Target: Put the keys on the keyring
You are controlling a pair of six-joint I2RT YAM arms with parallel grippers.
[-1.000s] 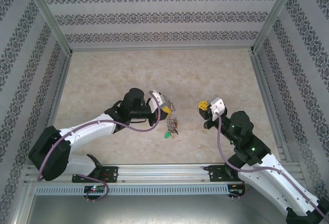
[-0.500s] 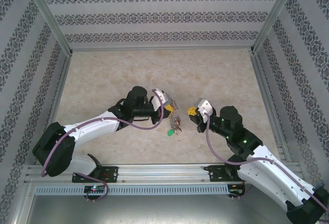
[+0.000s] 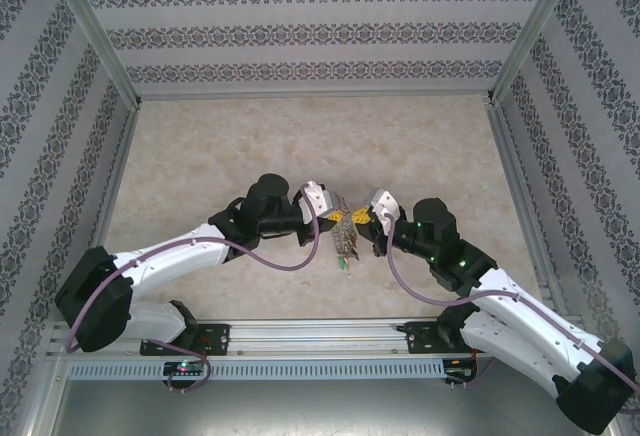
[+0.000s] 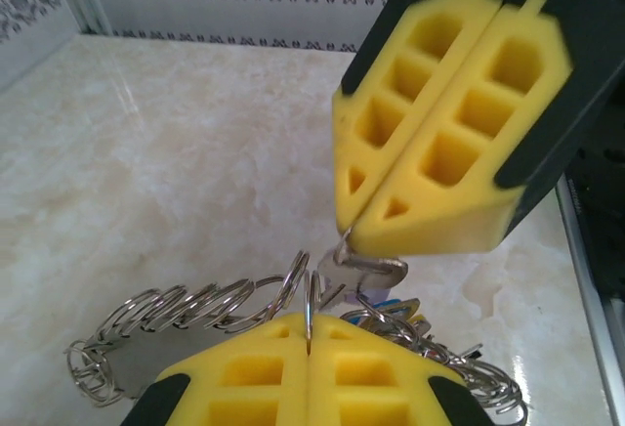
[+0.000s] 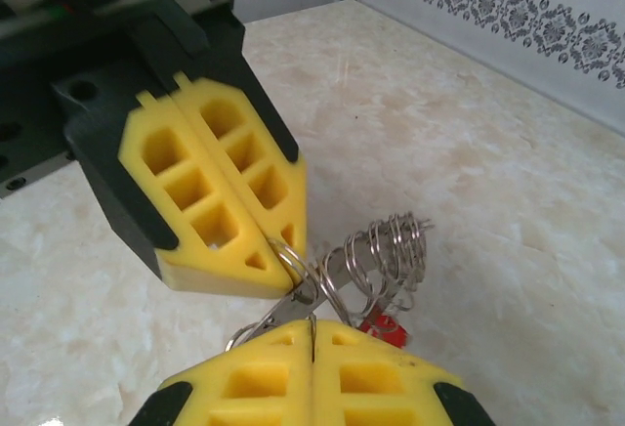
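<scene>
One keyring is being held between the two grippers near the middle of the table. It is apparently being lifted clear of the marbled surface, with its fringe of wire loops fanning out to one side. Some of the keys are being left to dangle from it. A green key is hanging lowest in the top view, a red key is peeking out beneath the loops in the right wrist view, and a blue key is being half covered by wire in the left wrist view.

The yellow pads of the left gripper are being pressed together on one loop at the ring's rim, presumably so that the ring is being steadied and that loop offered up. The right gripper is likewise being squeezed closed, on a silvery metal piece that is being brought tip to tip against the pinched loop. This is judged to be the threading step.

Whether that piece is a key's shank or another loop cannot be told, since its upper part is being hidden between the pads. Whether it is already passing through the loop is equally unclear. The hanging keys cannot be counted, as wire loops are covering them.
</scene>
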